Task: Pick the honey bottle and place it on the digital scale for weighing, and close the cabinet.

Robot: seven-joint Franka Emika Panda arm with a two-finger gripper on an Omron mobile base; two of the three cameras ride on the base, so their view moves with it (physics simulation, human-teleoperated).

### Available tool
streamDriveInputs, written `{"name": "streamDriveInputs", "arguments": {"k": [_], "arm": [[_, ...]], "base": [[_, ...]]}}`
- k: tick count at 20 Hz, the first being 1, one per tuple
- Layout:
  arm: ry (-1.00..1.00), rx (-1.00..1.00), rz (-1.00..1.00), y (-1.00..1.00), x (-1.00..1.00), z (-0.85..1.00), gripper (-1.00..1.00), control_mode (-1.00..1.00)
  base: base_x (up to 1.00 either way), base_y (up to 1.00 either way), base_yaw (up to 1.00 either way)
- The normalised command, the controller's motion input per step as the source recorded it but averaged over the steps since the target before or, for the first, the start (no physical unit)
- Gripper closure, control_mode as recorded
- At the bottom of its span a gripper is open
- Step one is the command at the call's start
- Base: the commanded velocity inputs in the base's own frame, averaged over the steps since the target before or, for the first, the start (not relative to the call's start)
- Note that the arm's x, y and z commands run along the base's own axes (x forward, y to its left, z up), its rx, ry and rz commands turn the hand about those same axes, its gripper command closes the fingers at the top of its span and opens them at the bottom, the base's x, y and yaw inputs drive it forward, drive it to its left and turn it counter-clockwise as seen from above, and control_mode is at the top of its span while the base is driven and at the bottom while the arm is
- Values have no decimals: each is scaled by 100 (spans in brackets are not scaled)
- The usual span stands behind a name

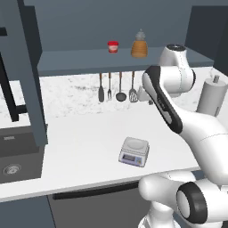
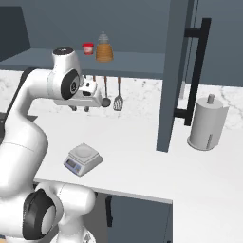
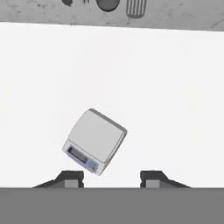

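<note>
Honey bottle stands upright on the open cabinet shelf, above and behind our end effector, which hangs released and empty over the counter, facing down at the digital scale.

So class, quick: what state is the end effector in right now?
End effector: open, holding nothing, above the counter near the scale.

Both base views look forward and down from behind the arm, left and right, sharing the white counter, the digital scale and the cabinet shelf. The hand view looks seemingly straight down onto the scale from above.
</note>
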Motion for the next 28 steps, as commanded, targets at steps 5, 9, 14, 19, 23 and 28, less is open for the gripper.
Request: {"name": "streamDriveInputs", "arguments": {"k": [5,9,14,19,23,28], "arm": [[1,0,0,5,-20,0,-100,-100],[-17,-1,0,8,-24,23,-100,-100],[-29,-3,0,0,-28,46,-100,-100],[-32,-4,0,1,-2,56,-100,-100],[-28,0,-2,0,-3,54,-100,-100],[-33,0,0,0,-10,60,-100,-100]], "base": [[0,0,0],[0,0,0],[0,0,0],[0,0,0],[0,0,0],[0,0,0]]}}
